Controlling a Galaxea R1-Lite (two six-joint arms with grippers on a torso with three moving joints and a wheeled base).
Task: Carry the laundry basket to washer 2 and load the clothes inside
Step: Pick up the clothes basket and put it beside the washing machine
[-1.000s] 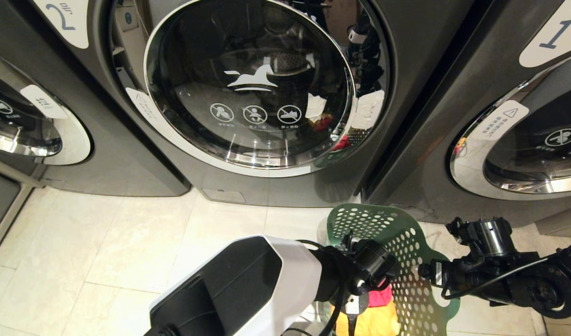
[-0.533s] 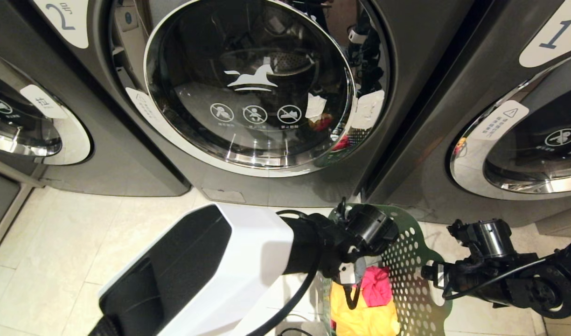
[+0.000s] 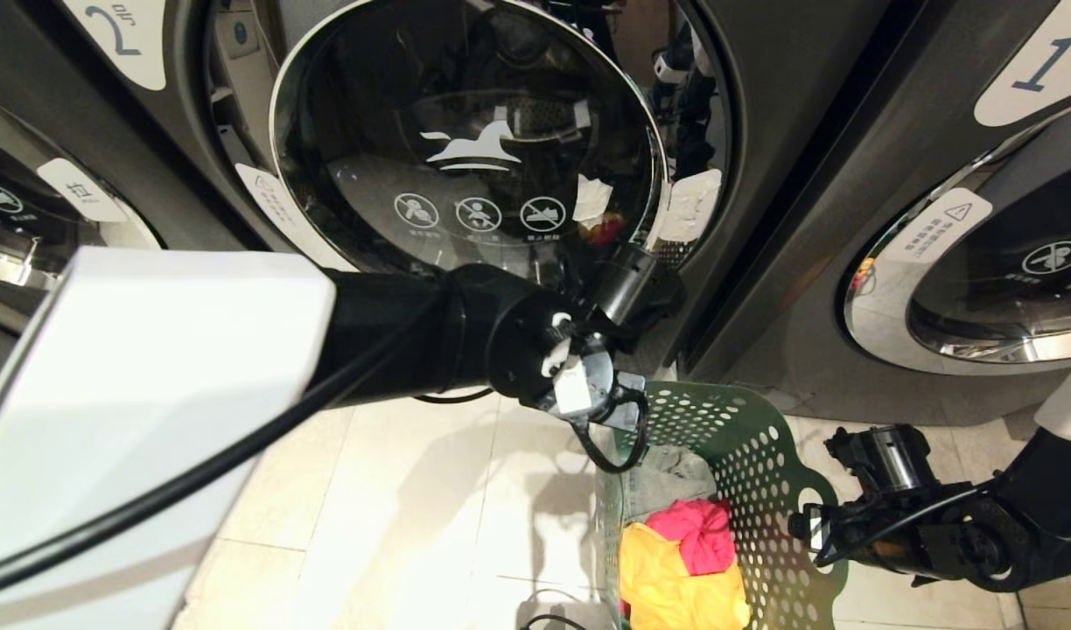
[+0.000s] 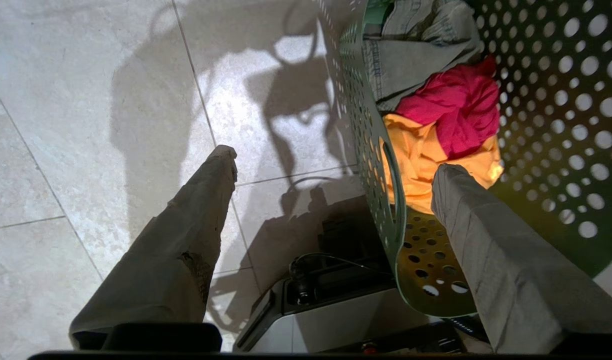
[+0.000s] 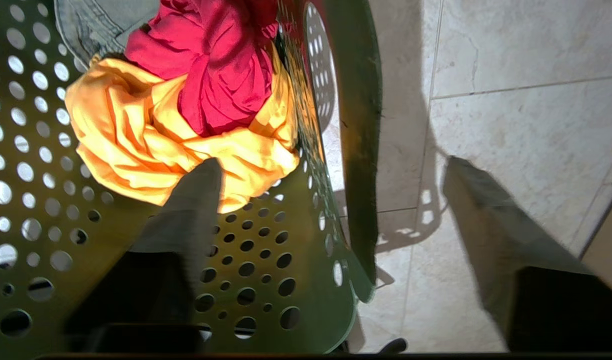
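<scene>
Green perforated basket (image 3: 763,472) holds yellow, pink-red, grey clothes (image 3: 680,560).

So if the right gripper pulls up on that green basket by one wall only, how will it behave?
Probably light: the basket is thin perforated plastic holding only soft clothes. The wall looks likely to flex where the right gripper straddles it. It is tall and narrow with the load sitting low, so a one-sided lift may tilt it rather than raise it level.

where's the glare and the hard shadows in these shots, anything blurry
Head view: reflections glare on washer 2's glass door. Left wrist view: hard gripper shadow on the floor tiles. Right wrist view: the yellow garment is brightly lit, and the near fingers look soft and blurred.
</scene>
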